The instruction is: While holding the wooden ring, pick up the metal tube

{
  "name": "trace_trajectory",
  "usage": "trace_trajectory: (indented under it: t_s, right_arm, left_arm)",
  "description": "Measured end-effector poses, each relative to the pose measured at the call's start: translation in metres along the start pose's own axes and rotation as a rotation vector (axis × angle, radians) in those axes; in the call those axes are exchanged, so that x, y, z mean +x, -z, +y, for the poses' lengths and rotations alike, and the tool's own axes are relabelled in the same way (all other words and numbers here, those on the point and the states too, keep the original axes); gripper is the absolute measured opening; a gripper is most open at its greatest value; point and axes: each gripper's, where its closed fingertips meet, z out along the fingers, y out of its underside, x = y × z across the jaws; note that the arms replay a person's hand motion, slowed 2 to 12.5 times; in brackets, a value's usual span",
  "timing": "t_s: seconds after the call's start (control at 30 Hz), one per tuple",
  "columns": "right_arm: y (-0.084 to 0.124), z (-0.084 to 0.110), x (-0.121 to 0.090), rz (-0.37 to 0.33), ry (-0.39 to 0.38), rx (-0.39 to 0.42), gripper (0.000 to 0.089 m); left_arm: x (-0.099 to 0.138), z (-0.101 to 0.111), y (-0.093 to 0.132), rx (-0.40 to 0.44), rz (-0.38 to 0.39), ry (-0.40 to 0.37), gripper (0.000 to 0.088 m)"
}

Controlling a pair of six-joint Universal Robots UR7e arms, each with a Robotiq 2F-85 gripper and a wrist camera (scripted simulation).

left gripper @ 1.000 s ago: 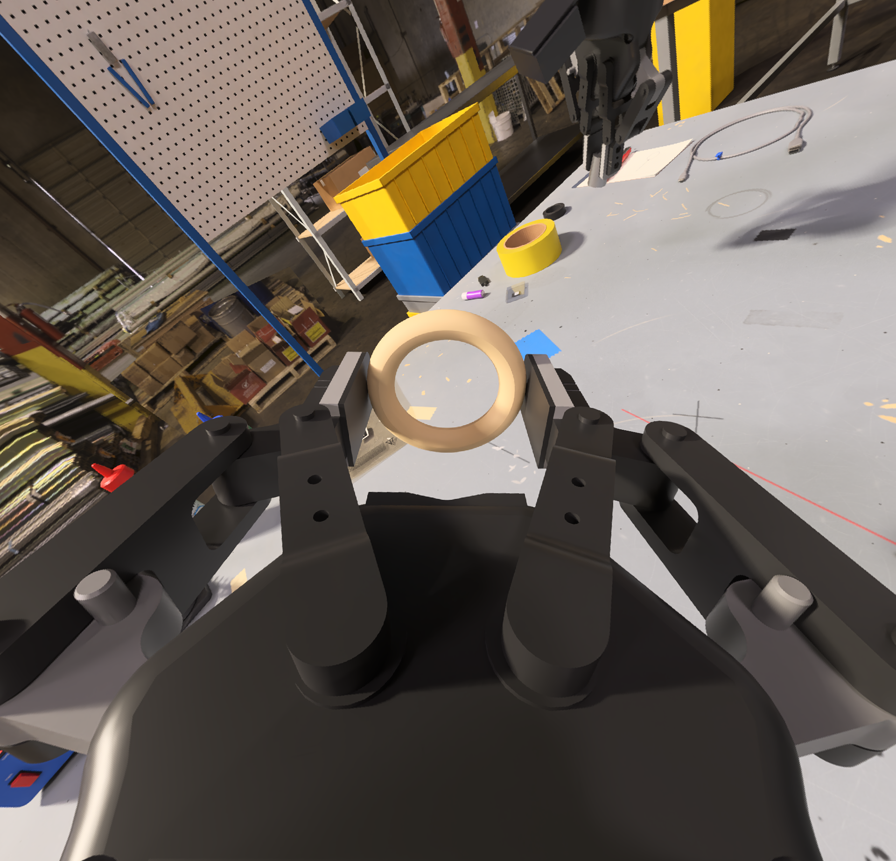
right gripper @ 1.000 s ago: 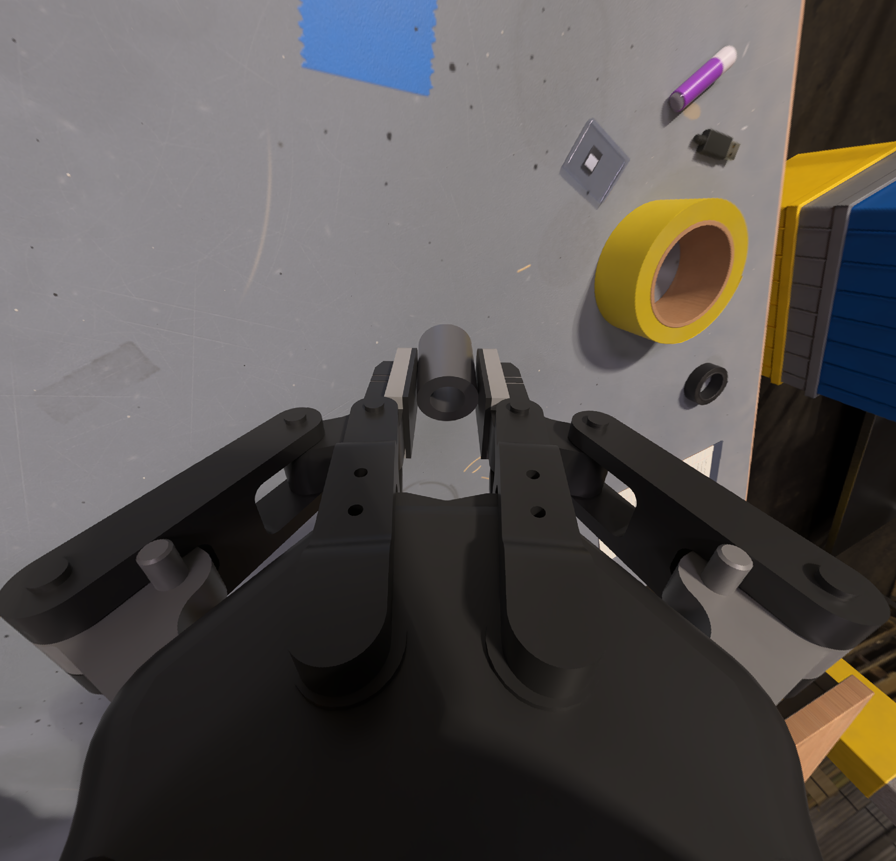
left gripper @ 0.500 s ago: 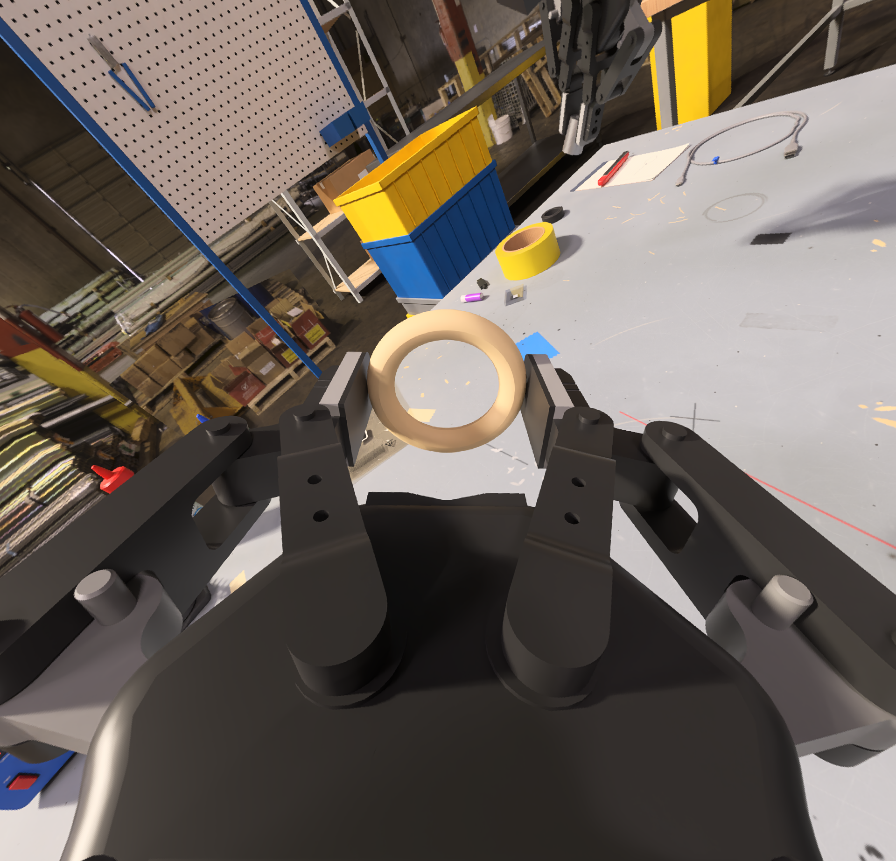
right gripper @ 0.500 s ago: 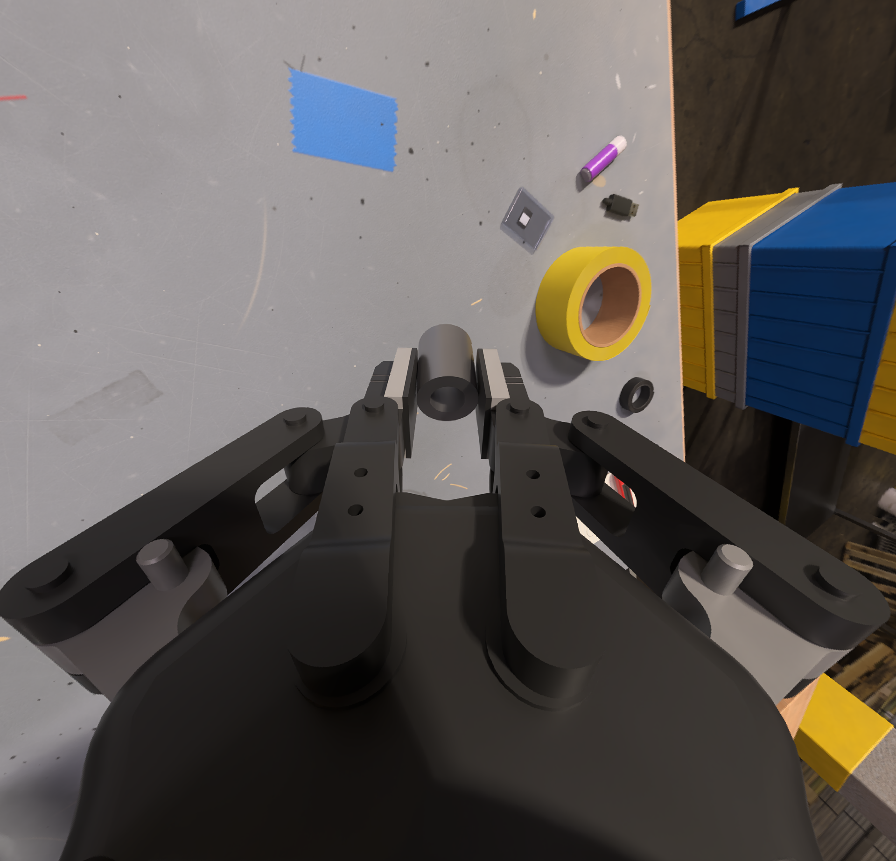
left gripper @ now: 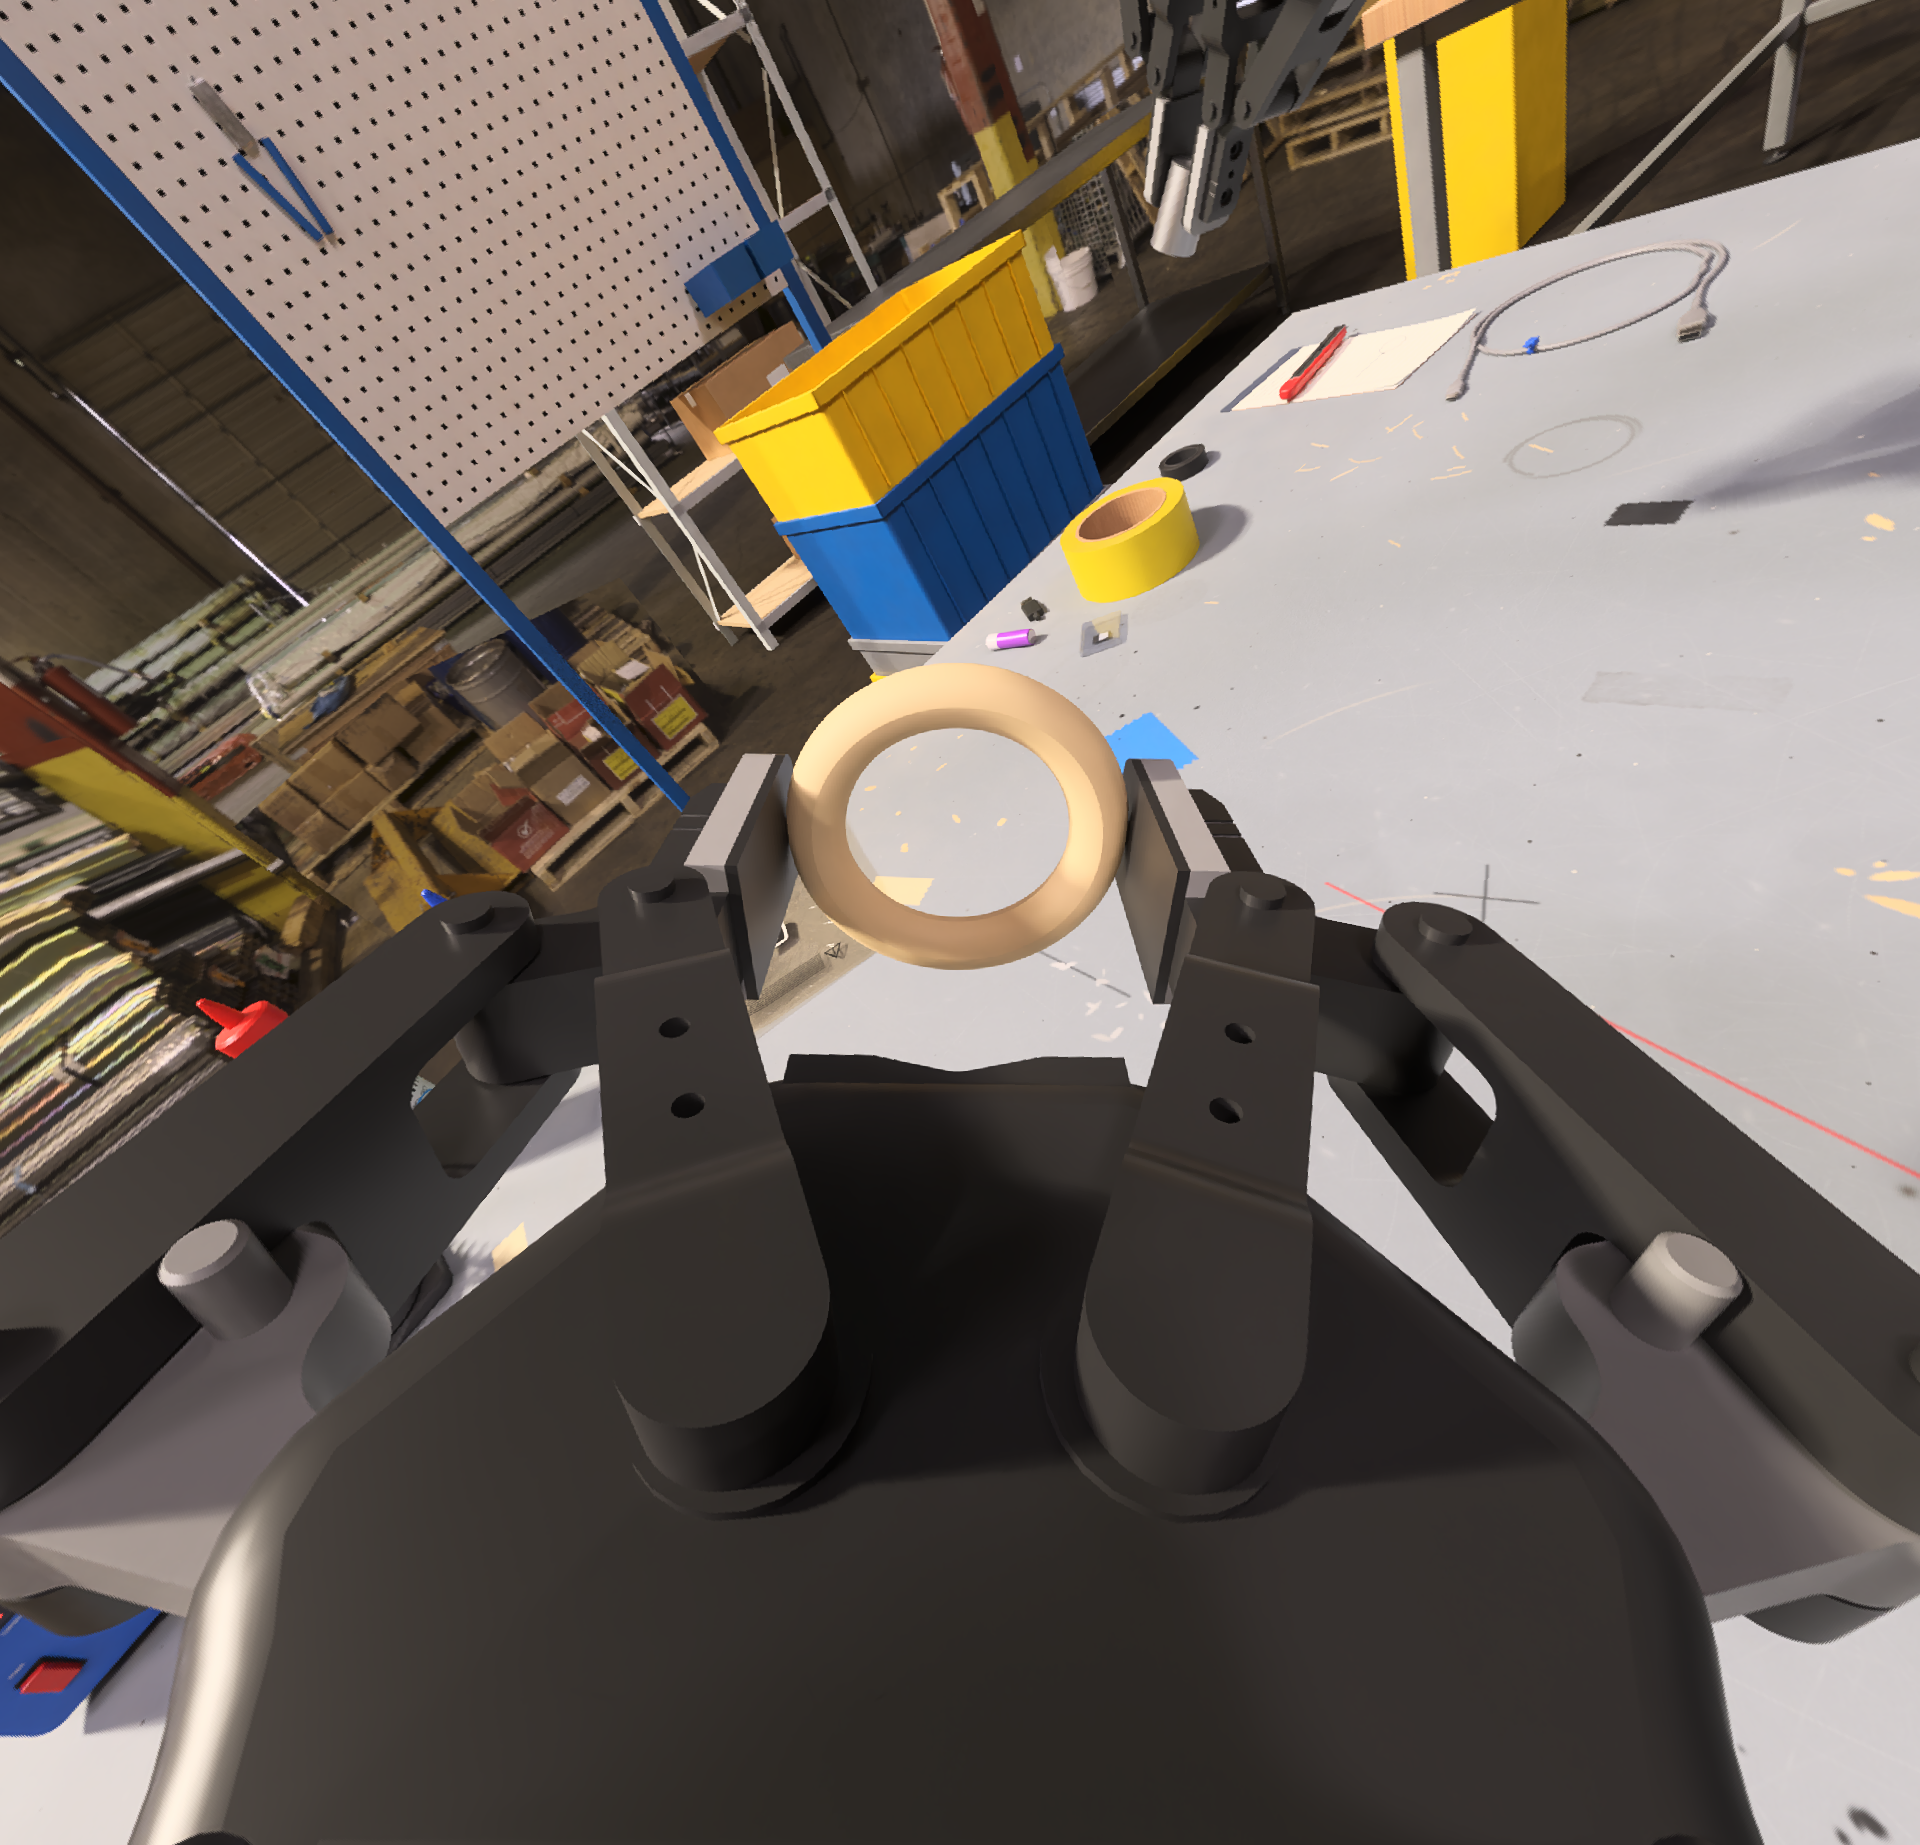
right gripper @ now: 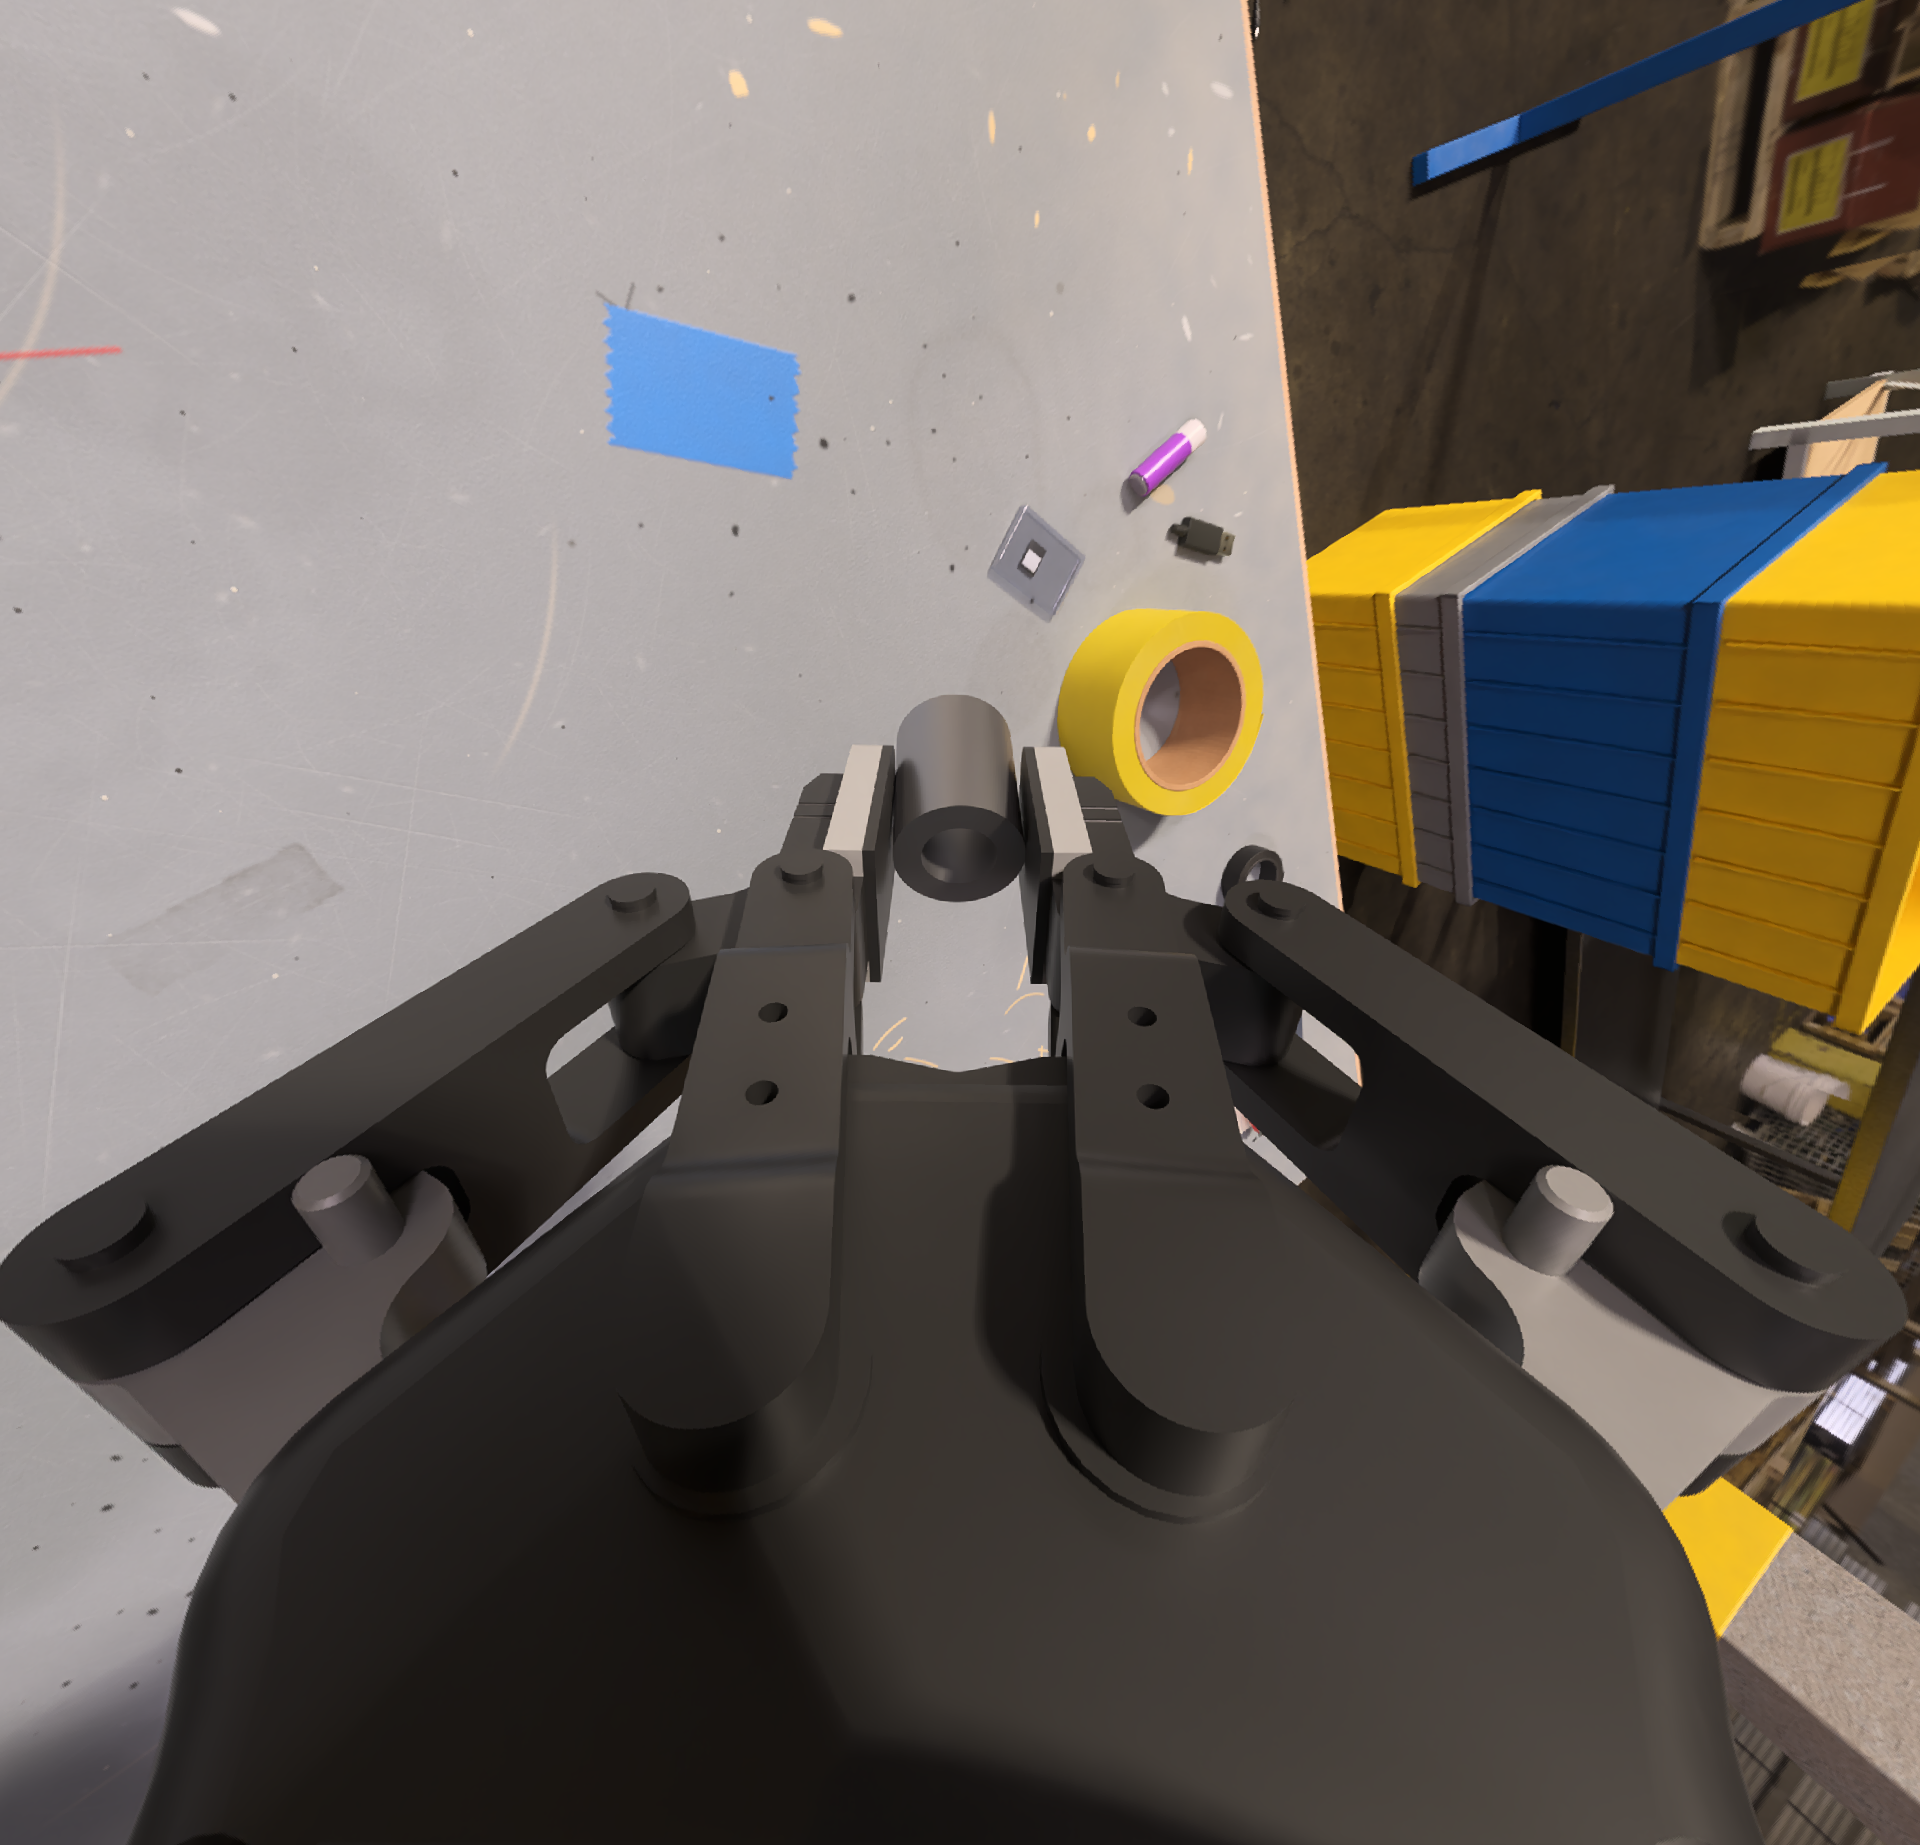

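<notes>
Wooden ring (left gripper: 956, 813) sits pinched in the left claw (left gripper: 958, 860) above the table (left gripper: 1558, 704), and the right claw (right gripper: 956, 808) is clamped on the metal tube (right gripper: 954, 793), lifted well clear, so it looks basically done.

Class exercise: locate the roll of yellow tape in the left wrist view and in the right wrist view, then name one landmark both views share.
Left wrist view: the roll of yellow tape lies flat on the grey table, upper centre-right, near the table's edge.
Right wrist view: the roll of yellow tape is centre-right, just right of the metal tube.
Shared landmark: the blue tape patch.
</notes>
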Motion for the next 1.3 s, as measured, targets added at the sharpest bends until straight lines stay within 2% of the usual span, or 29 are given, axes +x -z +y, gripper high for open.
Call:
trace_trajectory:
  t_s: [0.7, 1.3]
  right_arm:
    - [0.041, -0.055, 0.003, 0.088, 0.039, 0.114, 0.0215]
    - [0.055, -0.109, -0.010, 0.108, 0.033, 0.282, 0.0215]
  left_arm:
    - [-0.001, 0.001, 0.000, -0.001, -0.001, 0.002, 0.0548]
    - [-0.003, 0.003, 0.000, -0.004, -0.005, 0.007, 0.0548]
